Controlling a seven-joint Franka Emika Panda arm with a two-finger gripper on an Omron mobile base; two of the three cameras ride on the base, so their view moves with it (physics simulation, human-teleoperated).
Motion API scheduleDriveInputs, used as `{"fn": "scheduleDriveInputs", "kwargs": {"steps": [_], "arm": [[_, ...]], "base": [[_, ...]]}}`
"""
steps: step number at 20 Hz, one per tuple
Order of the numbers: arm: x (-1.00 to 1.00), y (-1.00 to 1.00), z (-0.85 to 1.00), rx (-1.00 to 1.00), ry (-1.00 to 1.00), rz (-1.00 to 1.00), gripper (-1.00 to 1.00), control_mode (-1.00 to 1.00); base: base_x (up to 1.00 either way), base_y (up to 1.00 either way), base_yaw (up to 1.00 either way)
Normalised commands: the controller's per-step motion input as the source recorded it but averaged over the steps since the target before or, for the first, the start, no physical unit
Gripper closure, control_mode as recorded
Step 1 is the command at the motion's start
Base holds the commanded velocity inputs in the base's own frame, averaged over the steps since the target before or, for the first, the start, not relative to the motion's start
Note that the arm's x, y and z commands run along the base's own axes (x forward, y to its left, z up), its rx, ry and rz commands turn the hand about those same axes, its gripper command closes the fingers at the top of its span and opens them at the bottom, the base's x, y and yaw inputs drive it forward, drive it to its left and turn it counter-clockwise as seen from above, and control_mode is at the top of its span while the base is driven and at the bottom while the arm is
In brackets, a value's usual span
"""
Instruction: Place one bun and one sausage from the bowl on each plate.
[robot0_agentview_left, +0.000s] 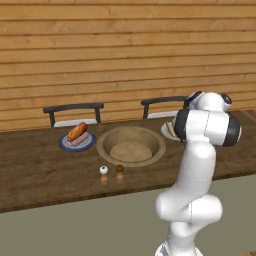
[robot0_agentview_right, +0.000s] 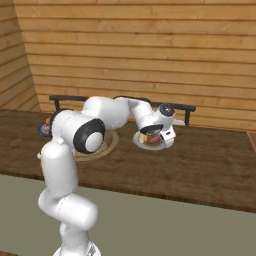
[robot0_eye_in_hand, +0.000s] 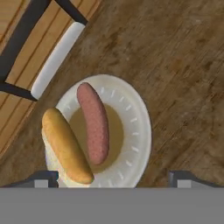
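Note:
The white plate (robot0_eye_in_hand: 136, 131) lies right under my gripper (robot0_eye_in_hand: 114, 178), whose fingertips (robot0_eye_in_hand: 43, 177) stand wide apart and open with nothing between them. On it rest a pale tan bun (robot0_eye_in_hand: 65, 146) and a reddish-brown sausage (robot0_eye_in_hand: 93, 122), side by side. From the right base view my gripper (robot0_agentview_right: 153, 136) hovers low over that plate (robot0_agentview_right: 137, 140). The dark blue plate (robot0_agentview_left: 65, 145) at the left carries an orange-brown bun (robot0_agentview_left: 77, 131) and a pink sausage (robot0_agentview_left: 80, 139). Between the two plates stands the wooden bowl (robot0_agentview_left: 101, 145), holding nothing.
Two small shakers, one white-topped (robot0_agentview_left: 103, 172) and one dark-topped (robot0_agentview_left: 120, 171), stand in front of the bowl. Dark chairs (robot0_agentview_left: 74, 111) line the table's far side against the wooden wall; one chair's back (robot0_eye_in_hand: 57, 57) runs close to the white plate.

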Motion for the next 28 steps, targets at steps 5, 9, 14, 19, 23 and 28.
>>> {"fn": "scheduleDriveInputs", "kwargs": {"steps": [5,9,14,19,23,28], "arm": [[-1.00,0.13,0.87,0.00,0.09,-0.01,-1.00,-1.00],[-1.00,0.00,0.44,0.00,0.29,-0.09,-1.00,-1.00],[-1.00,-0.12,-0.06,0.00,0.43,-0.17,-1.00,-1.00],[-1.00,-0.18,-0.40,0.00,0.35,-0.18,-1.00,-1.00],[-1.00,-0.14,-0.27,0.00,0.24,-0.18,-1.00,-1.00],[-1.00,-0.05,-0.04,0.00,-0.07,-0.14,-1.00,-1.00]], "base": [[0.00,0.00,0.00],[0.00,0.00,0.00],[0.00,0.00,0.00],[0.00,0.00,0.00],[0.00,0.00,0.00],[0.00,0.00,0.00]]}}
